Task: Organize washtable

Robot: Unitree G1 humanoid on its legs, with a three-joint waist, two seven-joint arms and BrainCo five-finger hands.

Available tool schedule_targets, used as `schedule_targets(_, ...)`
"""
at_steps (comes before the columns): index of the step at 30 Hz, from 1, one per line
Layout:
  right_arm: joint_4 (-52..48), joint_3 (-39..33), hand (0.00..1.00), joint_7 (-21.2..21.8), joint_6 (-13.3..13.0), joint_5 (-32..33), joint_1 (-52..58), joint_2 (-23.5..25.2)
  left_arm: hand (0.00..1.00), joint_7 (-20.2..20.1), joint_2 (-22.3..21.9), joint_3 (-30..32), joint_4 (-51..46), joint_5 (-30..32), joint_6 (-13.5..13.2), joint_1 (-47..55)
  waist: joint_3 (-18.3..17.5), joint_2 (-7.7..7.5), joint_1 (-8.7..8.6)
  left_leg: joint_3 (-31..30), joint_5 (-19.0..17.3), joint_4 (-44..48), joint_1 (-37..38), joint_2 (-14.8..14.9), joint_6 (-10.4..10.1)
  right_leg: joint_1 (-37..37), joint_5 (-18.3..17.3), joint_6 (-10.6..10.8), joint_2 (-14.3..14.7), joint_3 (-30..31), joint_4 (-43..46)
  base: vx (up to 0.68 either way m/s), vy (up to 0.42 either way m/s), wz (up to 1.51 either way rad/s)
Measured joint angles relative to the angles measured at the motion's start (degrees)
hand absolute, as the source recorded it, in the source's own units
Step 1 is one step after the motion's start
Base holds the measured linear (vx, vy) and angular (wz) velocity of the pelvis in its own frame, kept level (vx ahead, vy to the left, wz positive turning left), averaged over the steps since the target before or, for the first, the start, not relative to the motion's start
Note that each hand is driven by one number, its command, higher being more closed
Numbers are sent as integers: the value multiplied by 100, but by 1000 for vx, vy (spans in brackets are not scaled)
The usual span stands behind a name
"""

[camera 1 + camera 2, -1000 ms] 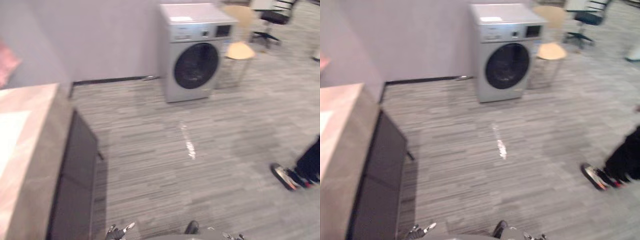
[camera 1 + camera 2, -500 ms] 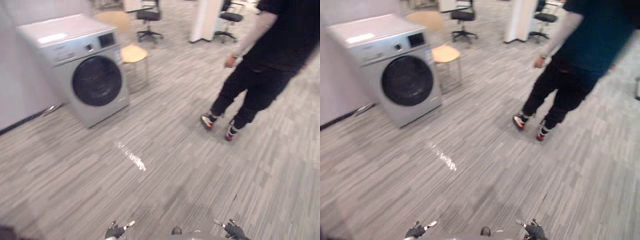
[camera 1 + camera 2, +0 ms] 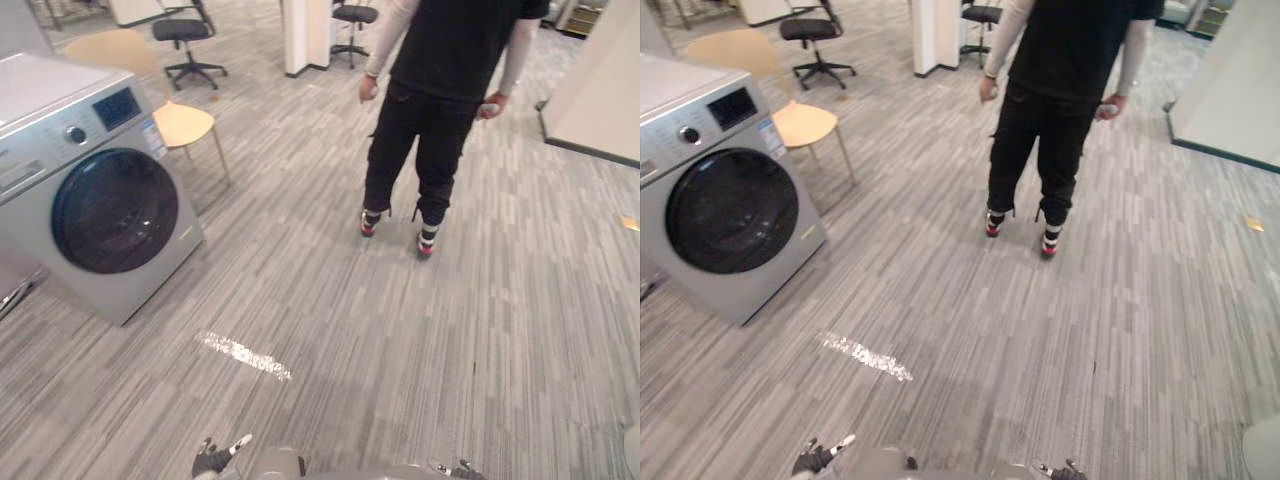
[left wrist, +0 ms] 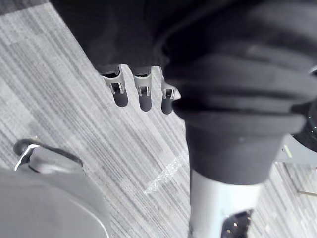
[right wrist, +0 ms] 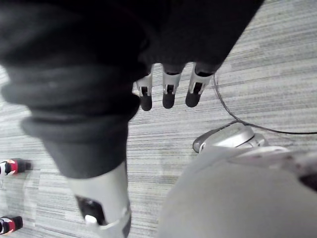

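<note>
My left hand [image 3: 214, 459] hangs low at my side, over the grey striped floor. In the left wrist view its fingers [image 4: 141, 95] point down at a slant and hold nothing. My right hand [image 3: 457, 469] hangs low on the other side. Its fingers [image 5: 168, 93] are straight, with only the floor beyond them. Both hands are open and touch nothing.
A silver front-loading washing machine [image 3: 95, 205] stands at the left, with a wooden chair [image 3: 165, 115] behind it. A person in black [image 3: 440, 95] stands ahead on the floor, back turned. Office chairs [image 3: 185, 35] and a white pillar [image 3: 305, 30] are farther off. A pale wall [image 3: 605, 90] is at the right.
The camera has swung to the right: the counter at the left has left the picture, the washing machine has slid leftwards, and the person has come fully into sight. Both hands still hang low.
</note>
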Motion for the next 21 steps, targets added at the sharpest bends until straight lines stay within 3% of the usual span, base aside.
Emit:
schedule_targets(3,4,-165,0,12,5,3,21,19,0,-3,27,-9,264,1,23,98,-53,28,1,422,-74,-171,347,-151,137,-91,200,117,-161,313,81,249,367,-90)
schedule_targets(6,-21,-216,0,4,-2,16,17,-97,0,-9,-1,-144,339,4,89,194,-266,230,-4,798,-65,-359,555,-138,134,-696,707,-84,-15,421,753,223,250,-105)
schedule_targets(7,-47,-218,0,-6,1,18,-9,-108,0,-16,-35,-152,337,5,98,178,-189,314,1,899,-5,111,455,-120,23,-762,976,-193,-81,316,934,116,256,-52)
schedule_targets(8,-85,-293,0,-35,13,19,-43,-12,0,-55,124,-142,275,8,64,116,-80,-27,-32,612,9,1351,-317,-253,12,-889,996,-59,-663,68,1086,11,181,-46)
schedule_targets(9,-91,-567,0,-25,49,34,-47,71,0,-33,226,-170,259,9,7,86,-148,91,-10,80,90,252,-458,92,188,-1041,810,233,-780,-427,1221,-67,52,-37)
schedule_targets(10,-116,-629,0,-18,44,39,-45,-5,0,8,258,-152,273,7,22,29,-87,43,-10,148,10,197,-330,24,280,-1022,729,330,-839,-625,1304,-53,19,-71)
schedule_targets(12,-209,-601,0,-15,38,46,-58,65,0,-12,193,-153,292,10,106,227,-67,188,-51,370,124,-187,91,94,206,-813,694,100,-698,-1560,1229,11,35,-73)
schedule_targets(13,-232,-617,0,-37,40,50,-28,95,0,-25,121,-174,283,13,108,193,-93,188,-54,504,180,-414,234,98,220,-754,645,32,-552,-1861,1118,23,-4,-46)
schedule_targets(18,-169,-582,0,-37,68,28,33,169,0,-49,130,-323,278,26,123,116,-269,59,-28,795,262,-838,329,-5,170,-240,881,97,-305,-2080,-431,37,21,-40)
schedule_targets(21,-55,-402,0,-44,91,-12,-1,167,0,-42,159,-303,271,28,119,132,-442,-97,-5,940,484,-1226,373,-109,127,22,1267,96,-257,-2081,-1409,61,-82,-29)
